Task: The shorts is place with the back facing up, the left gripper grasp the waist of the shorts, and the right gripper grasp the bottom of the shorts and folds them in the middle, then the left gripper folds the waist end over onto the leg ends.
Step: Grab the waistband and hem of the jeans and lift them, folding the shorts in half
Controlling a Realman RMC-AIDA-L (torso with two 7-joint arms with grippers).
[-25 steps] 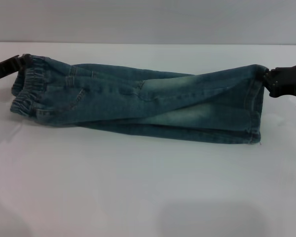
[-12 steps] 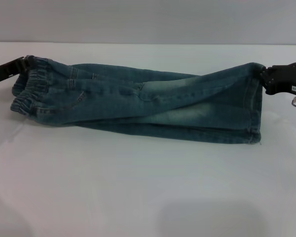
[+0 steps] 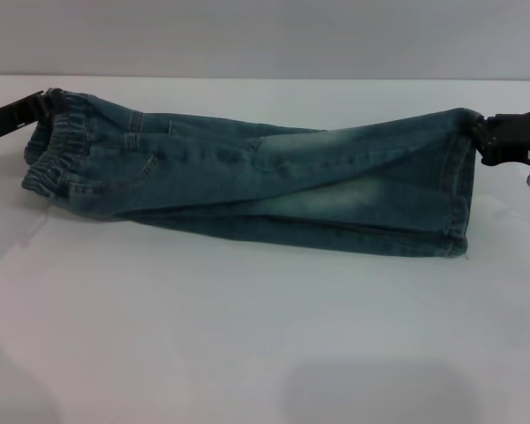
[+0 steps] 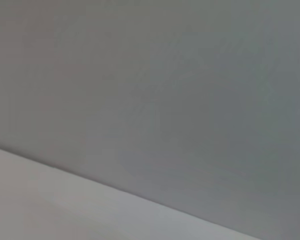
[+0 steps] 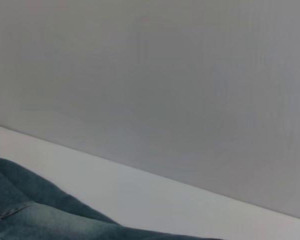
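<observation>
The blue-green faded denim shorts [image 3: 265, 185] lie stretched along the white bench [image 3: 247, 336], already doubled lengthwise — one leg over the other. The black angular left gripper [image 3: 37, 108] has its jaws clenched on the ruffled elastic waist [image 3: 51, 150] at the far left corner. The black toothed right gripper [image 3: 486, 140] pinches the flat stitched leg hems [image 3: 458, 185] at the opposite end. Held at both ends, the cloth is kept taut — likely so the fold settles flat.
</observation>
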